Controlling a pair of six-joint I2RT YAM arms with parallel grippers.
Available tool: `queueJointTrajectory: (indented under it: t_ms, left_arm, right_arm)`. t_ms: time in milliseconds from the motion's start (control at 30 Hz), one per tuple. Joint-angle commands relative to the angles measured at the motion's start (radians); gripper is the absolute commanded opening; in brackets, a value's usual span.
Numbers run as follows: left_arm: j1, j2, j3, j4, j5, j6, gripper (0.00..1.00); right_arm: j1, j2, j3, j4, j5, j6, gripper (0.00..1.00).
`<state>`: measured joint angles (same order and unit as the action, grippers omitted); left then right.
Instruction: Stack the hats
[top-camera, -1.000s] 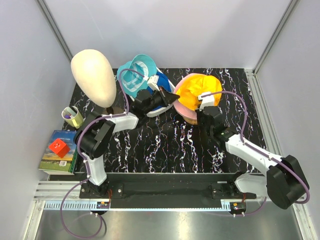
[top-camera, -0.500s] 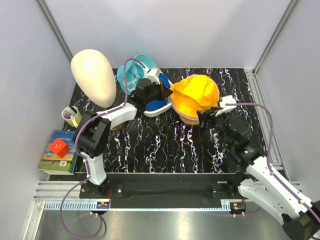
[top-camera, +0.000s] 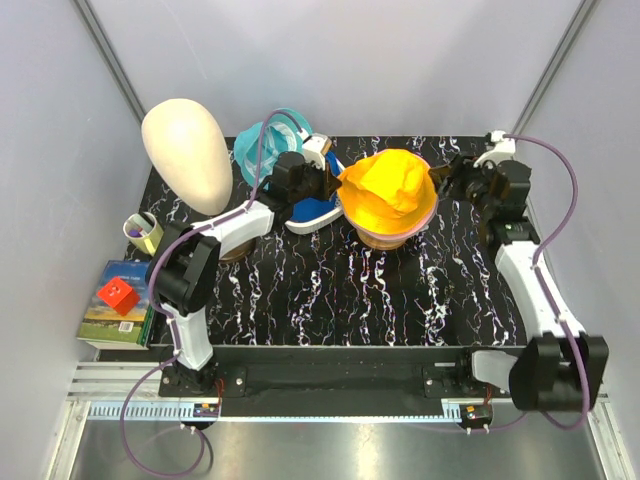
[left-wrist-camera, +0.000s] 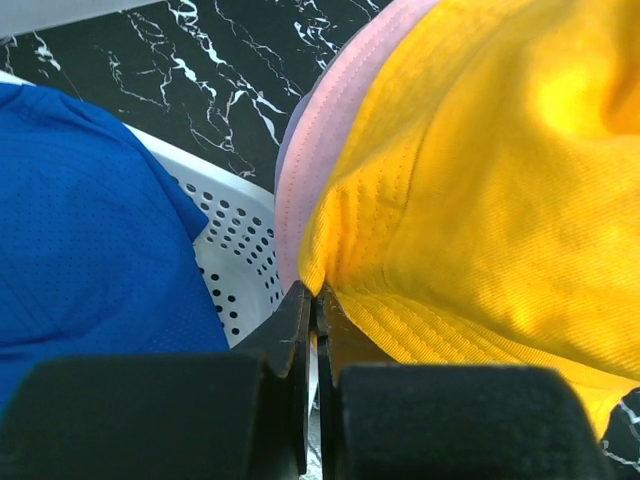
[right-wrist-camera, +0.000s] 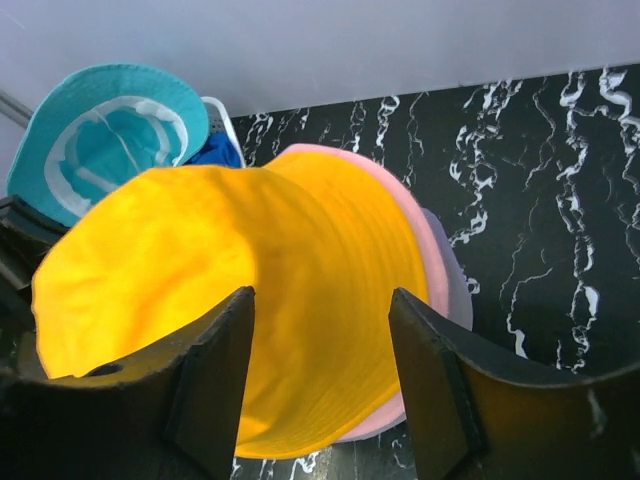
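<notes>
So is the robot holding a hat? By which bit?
The left end effector pinches the orange-yellow hat by its brim edge; the right end effector is open, holding nothing.

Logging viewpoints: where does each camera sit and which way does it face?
Top external: above and behind, looking down on the table; both arms show.
Left wrist: looks along the shut left hand pinching the brim of the orange-yellow hat.
Right wrist: looks between the fingers of the open right hand toward that hat.
All three share the hat.
</notes>
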<state>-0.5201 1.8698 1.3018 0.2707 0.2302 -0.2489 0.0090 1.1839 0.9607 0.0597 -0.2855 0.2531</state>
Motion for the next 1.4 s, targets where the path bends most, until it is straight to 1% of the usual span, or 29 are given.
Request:
queueJointTrajectory:
  t_ms: [0, 33, 167, 233, 400, 533, 667, 933, 1167, 1367]
  left_arm:
    - [0.02, 0.019, 0.033, -0.053, -0.032, 0.125, 0.0]
    - [0.02, 0.023, 0.046, -0.059, -0.034, 0.129, 0.0]
    - [0.02, 0.049, 0.103, -0.117, -0.067, 0.161, 0.0]
    - [0.02, 0.071, 0.125, -0.131, -0.066, 0.177, 0.0]
    - [0.02, 0.104, 0.183, -0.157, -0.063, 0.191, 0.0]
    - [0.02, 0.12, 0.206, -0.16, -0.055, 0.195, 0.0]
    - [0.02, 0.118, 0.194, -0.136, -0.049, 0.186, 0.0]
    - [0.019, 0.117, 0.186, -0.117, -0.035, 0.177, 0.0]
    - [0.02, 0.115, 0.185, -0.11, -0.029, 0.178, 0.0]
    - [0.02, 0.117, 0.188, -0.097, -0.028, 0.175, 0.0]
  right_arm:
    - [-0.125, 0.107, 0.036, 0.185, -0.332, 0.161, 0.62]
    - [-0.154, 0.15, 0.026, 0.236, -0.383, 0.172, 0.61]
    - [-0.187, 0.226, -0.003, 0.325, -0.44, 0.202, 0.61]
    - [-0.193, 0.268, -0.017, 0.405, -0.493, 0.23, 0.61]
    - [-0.195, 0.362, -0.019, 0.541, -0.587, 0.304, 0.6]
    - [-0.195, 0.399, -0.019, 0.566, -0.61, 0.305, 0.59]
    - [-0.195, 0.428, -0.01, 0.554, -0.62, 0.287, 0.59]
    - [-0.195, 0.479, -0.016, 0.563, -0.629, 0.265, 0.62]
    - [-0.195, 0.505, -0.017, 0.598, -0.65, 0.272, 0.65]
    - [-0.192, 0.522, -0.02, 0.649, -0.71, 0.321, 0.64]
